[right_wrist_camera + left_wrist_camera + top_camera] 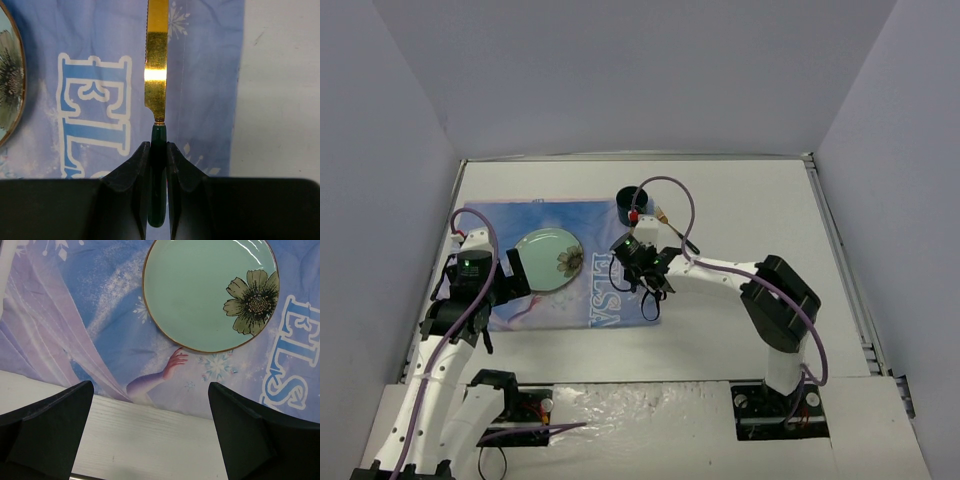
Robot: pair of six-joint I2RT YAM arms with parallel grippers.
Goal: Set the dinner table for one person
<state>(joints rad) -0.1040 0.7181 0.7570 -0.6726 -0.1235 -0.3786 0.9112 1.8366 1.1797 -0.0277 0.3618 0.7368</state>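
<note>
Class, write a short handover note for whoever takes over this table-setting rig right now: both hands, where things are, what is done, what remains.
Left hand: open, empty, at the placemat's edge, short of the plate.
Right hand: shut on the knife by its green handle, with the gold blade over the placemat to the right of the plate.
Done: the placemat is on the dinner table, the plate is on the placemat, and the dark cup is at its far right corner.
Left: probably lay the knife down to the right of the plate and release it. What is probably a fork or spoon is in view, just right of the cup.
</note>
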